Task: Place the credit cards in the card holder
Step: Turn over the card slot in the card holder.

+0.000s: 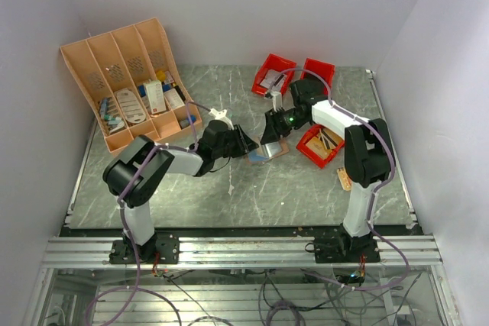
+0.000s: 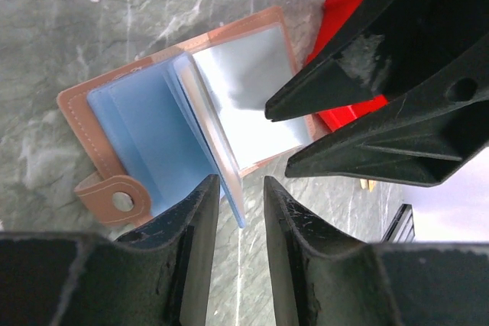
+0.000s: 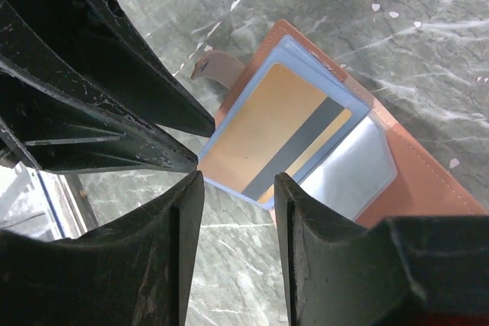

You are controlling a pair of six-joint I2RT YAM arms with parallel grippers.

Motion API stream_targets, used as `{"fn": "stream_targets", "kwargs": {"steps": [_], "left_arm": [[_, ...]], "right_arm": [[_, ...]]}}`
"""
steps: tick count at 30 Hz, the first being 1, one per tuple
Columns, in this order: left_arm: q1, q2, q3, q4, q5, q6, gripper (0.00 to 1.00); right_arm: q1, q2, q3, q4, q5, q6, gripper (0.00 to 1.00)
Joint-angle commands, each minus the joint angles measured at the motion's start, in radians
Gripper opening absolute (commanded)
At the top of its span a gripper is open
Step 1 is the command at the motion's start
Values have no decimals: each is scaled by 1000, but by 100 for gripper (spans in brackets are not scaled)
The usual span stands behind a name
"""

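The card holder [image 2: 191,112] lies open on the grey marbled table [image 1: 306,188], about midway between my two arms. Its tan leather cover is flat on the table and its blue plastic sleeves are fanned upward. The snap tab [image 2: 114,200] sticks out from one side of the cover. One gold credit card [image 3: 267,131], with a grey magnetic stripe, sits inside a blue sleeve. The clear pocket next to it shows only glare.

My left gripper [image 2: 241,182] straddles the raised edge of the blue sleeves. Its jaws are partway apart, and I cannot tell whether they pinch the plastic or merely flank it. My right gripper [image 3: 238,179] hangs low over the carded sleeve from the opposite side. Its jaws stand apart and they touch nothing I can make out. The two grippers sit tip to tip over the holder.

A red bin [image 1: 309,156] with some contents sits just beside the holder, under the right arm. Two more red bins [image 1: 273,70] stand at the back of the table. At the far left, a large orange-tan organiser rack [image 1: 82,66] leans against the wall, holding assorted small items.
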Motion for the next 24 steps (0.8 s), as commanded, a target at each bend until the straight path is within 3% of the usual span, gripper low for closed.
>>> {"fn": "stream_targets", "kwargs": {"steps": [1, 11, 24], "left_arm": [[1, 22, 33, 108, 49, 0, 42], [-15, 88, 57, 207, 109, -9, 45], [-28, 123, 88, 250, 149, 2, 46]], "right_arm": [[-40, -9, -23, 35, -85, 49, 44], [-77, 24, -51, 102, -165, 176, 60], [-87, 71, -57, 134, -164, 236, 61]]}}
